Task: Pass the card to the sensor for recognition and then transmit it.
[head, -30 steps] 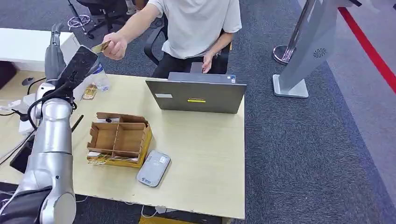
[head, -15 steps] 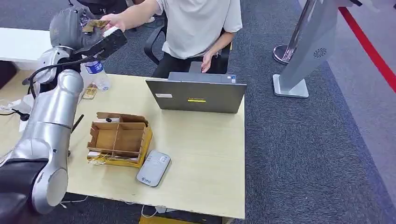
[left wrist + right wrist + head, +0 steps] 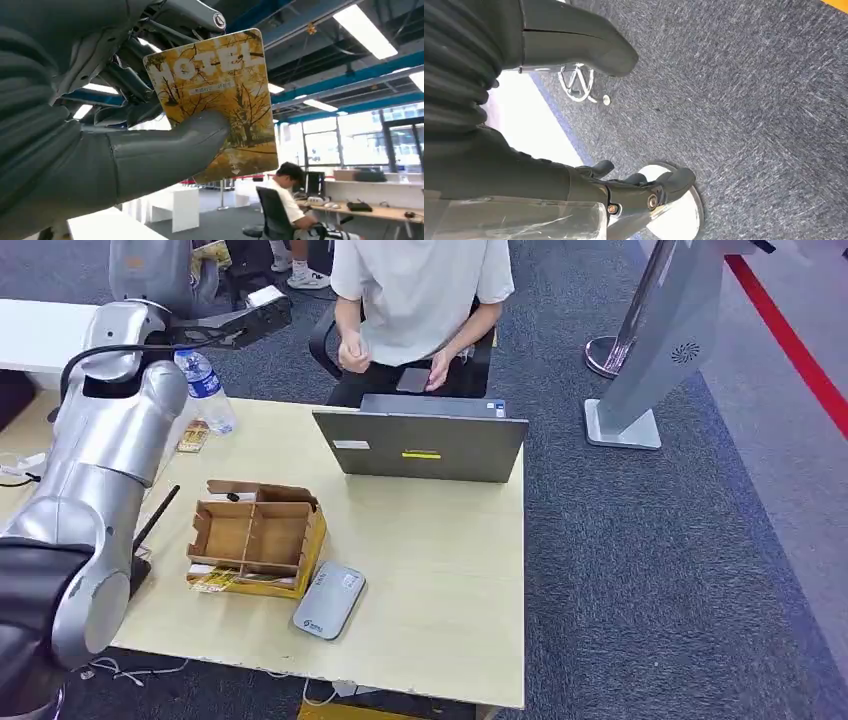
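Note:
My left hand [image 3: 160, 268] is raised high at the far left, above the table's back corner. It pinches a yellow hotel card [image 3: 212, 253] between thumb and fingers. In the left wrist view the card [image 3: 220, 100] shows autumn trees and the word HOTEL, with my left hand's [image 3: 150, 150] thumb pressed across its face. The grey-white card sensor [image 3: 329, 601] lies flat near the table's front edge, beside the cardboard box. My right hand [image 3: 589, 185] hangs over the carpet with its fingers apart and nothing in them.
A divided cardboard box [image 3: 256, 538] sits left of the sensor. A grey laptop [image 3: 420, 445] stands at the table's back, with a seated person [image 3: 420, 295] behind it. A water bottle [image 3: 207, 390] stands at the back left. A grey kiosk stand [image 3: 655, 360] is on the right.
The person has let go of the card and drawn the hand back to the chest. My left hand now holds the card alone and has lifted it higher.

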{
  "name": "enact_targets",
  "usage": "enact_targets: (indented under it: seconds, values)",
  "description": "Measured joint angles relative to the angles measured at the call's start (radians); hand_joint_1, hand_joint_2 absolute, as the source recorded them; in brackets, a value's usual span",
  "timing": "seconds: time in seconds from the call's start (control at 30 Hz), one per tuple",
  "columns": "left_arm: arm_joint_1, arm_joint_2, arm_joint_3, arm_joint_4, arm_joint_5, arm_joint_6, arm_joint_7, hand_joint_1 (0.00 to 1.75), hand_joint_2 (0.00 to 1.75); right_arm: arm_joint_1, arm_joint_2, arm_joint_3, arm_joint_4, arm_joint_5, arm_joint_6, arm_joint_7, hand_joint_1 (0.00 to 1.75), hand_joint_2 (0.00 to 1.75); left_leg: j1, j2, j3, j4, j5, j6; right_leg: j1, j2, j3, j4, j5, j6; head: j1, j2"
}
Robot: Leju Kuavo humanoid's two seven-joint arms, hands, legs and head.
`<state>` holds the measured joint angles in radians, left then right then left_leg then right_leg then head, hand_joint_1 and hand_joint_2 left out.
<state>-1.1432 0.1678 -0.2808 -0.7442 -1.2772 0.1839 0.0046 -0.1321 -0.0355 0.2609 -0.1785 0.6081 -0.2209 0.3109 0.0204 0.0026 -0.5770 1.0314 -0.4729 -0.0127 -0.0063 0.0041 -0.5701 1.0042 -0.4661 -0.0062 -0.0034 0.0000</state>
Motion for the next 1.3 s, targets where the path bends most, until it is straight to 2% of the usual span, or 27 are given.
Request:
enact_targets:
  seconds: [0.13, 0.23, 0.47, 0.6, 0.77, 0.9, 1.03, 1.2, 1.3]
  values:
    - [0.016, -0.006, -0.021, -0.007, 0.022, 0.042, -0.023, 1.75, 1.75, -0.001, 0.0, 0.0, 0.0, -0.004, -0.002, 0.0, 0.0, 1.75, 0.0, 0.0, 0.0, 0.0, 0.0, 0.0, 0.0, 0.0, 0.0, 0.0, 0.0, 0.0, 0.0, 0.0]
    - [0.08, -0.005, -0.032, -0.096, 0.049, 0.051, -0.033, 1.75, 1.75, 0.004, 0.0, -0.001, 0.001, -0.014, -0.011, -0.005, 0.0, 1.75, 0.0, 0.0, 0.0, 0.0, 0.0, 0.0, 0.0, 0.0, 0.0, 0.0, 0.0, 0.0, 0.0, 0.0]
    - [0.39, 0.03, -0.109, -0.495, 0.062, 0.074, -0.052, 1.75, 1.75, 0.033, -0.002, -0.027, 0.003, -0.048, -0.042, -0.018, 0.0, 1.75, 0.0, 0.0, -0.001, 0.0, -0.001, 0.0, 0.0, 0.0, -0.001, 0.0, -0.001, 0.0, 0.0, 0.0]
    - [0.568, 0.063, -0.169, -0.691, 0.049, 0.144, -0.067, 1.75, 1.75, 0.052, -0.005, -0.048, 0.005, -0.069, -0.059, -0.026, 0.0, 1.75, 0.0, 0.0, -0.002, -0.001, -0.001, 0.001, 0.0, 0.0, -0.002, 0.0, -0.001, 0.0, 0.0, 0.0]
    - [0.773, 0.109, -0.221, -0.862, 0.007, 0.217, -0.074, 1.75, 1.75, 0.071, -0.006, -0.076, 0.005, -0.088, -0.07, -0.029, 0.0, 1.75, 0.0, 0.001, -0.003, -0.001, -0.001, 0.001, 0.0, 0.0, -0.003, -0.001, -0.001, 0.0, 0.0, 0.0]
    - [0.862, 0.13, -0.245, -0.914, -0.001, 0.217, -0.077, 1.75, 1.75, 0.074, -0.006, -0.091, 0.005, -0.091, -0.07, -0.029, 0.0, 1.75, 0.0, 0.001, -0.003, -0.001, -0.001, 0.001, 0.0, 0.0, -0.004, -0.001, -0.001, 0.0, -0.001, 0.0]
    - [0.891, 0.141, -0.251, -0.941, -0.001, 0.213, -0.077, 1.75, 1.75, 0.075, -0.007, -0.1, 0.005, -0.091, -0.07, -0.029, 0.0, 1.75, 0.0, 0.0, -0.004, -0.001, -0.001, 0.001, 0.0, -0.001, -0.003, -0.001, -0.001, 0.0, 0.0, 0.0]
    - [0.933, 0.15, -0.256, -0.939, 0.0, 0.159, -0.06, 1.75, 1.75, 0.076, -0.007, -0.105, 0.005, -0.091, -0.07, -0.025, 0.0, 1.75, 0.0, 0.001, -0.004, -0.001, -0.001, 0.001, 0.0, 0.0, -0.003, -0.001, 0.0, 0.001, 0.0, 0.0]
    - [0.961, 0.157, -0.256, -0.916, 0.016, 0.104, -0.056, 1.75, 1.75, 0.077, -0.007, -0.111, 0.005, -0.091, -0.07, -0.022, 0.0, 1.75, 0.0, 0.0, -0.004, -0.001, -0.001, 0.001, 0.0, 0.0, -0.004, -0.001, 0.0, 0.0, -0.001, 0.0]
